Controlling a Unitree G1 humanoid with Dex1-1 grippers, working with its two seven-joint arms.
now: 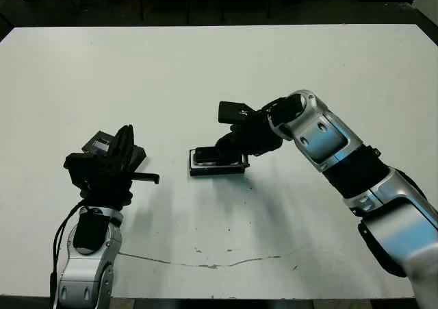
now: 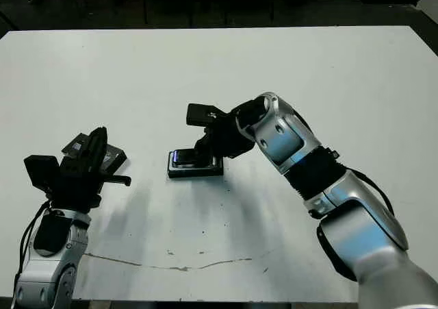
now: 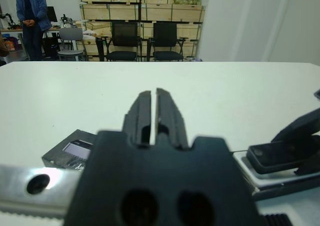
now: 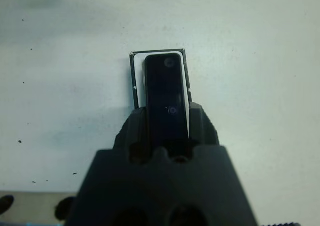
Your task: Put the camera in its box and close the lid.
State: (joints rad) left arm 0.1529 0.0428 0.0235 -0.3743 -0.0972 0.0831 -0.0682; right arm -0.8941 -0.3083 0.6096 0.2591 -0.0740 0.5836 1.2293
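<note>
The camera (image 4: 165, 93), a slim black bar, lies lengthwise in the white hollow of the box (image 4: 134, 80), a small black tray at mid-table (image 1: 217, 168). My right gripper (image 4: 165, 113) is shut on the camera's near end, one finger (image 4: 131, 128) on each long side. The far end rests inside the box's rim. The lid (image 1: 100, 143), a flat black slab with a glossy patch, lies at the left of the table. My left gripper (image 3: 152, 98) hovers just in front of the lid, fingers together and holding nothing.
A thin crack line (image 1: 205, 262) runs across the white table near its front edge. Beyond the far edge stand chairs (image 3: 125, 40), stacked crates and a person (image 3: 30, 15).
</note>
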